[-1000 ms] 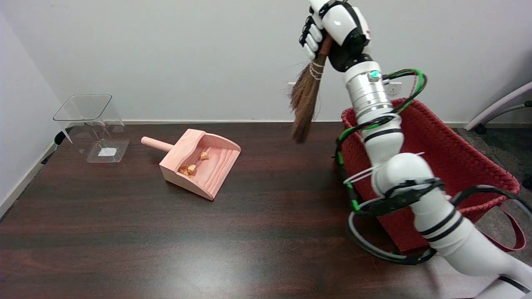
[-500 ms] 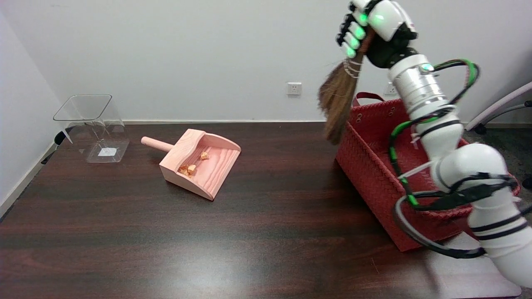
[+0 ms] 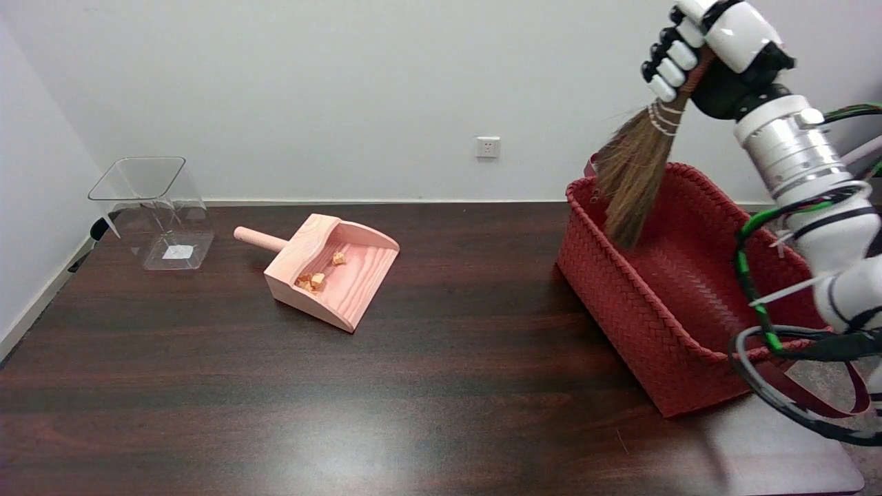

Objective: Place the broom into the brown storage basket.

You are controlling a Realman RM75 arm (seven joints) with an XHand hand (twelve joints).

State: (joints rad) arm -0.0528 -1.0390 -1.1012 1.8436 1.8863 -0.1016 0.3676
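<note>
My right hand (image 3: 713, 52) is high at the upper right, gripping the handle of a small broom (image 3: 634, 176). The broom hangs bristles down, tilted to the lower left. Its brown bristle tips hover over the far left part of the reddish-brown woven storage basket (image 3: 644, 320), about level with the rim in the picture. The basket stands at the table's right edge and nothing shows inside it. My white forearm runs down the right side of the picture and covers the basket's right wall.
A pale wooden dustpan (image 3: 331, 272) with a few orange crumbs lies at centre left on the dark table (image 3: 344, 413). A clear plastic container (image 3: 153, 210) stands at the far left. A chair leg shows at the far right.
My right arm has swung to the right with the broom. The bristles went from over the table left of the basket to over the basket's inside. The grip is unchanged.
</note>
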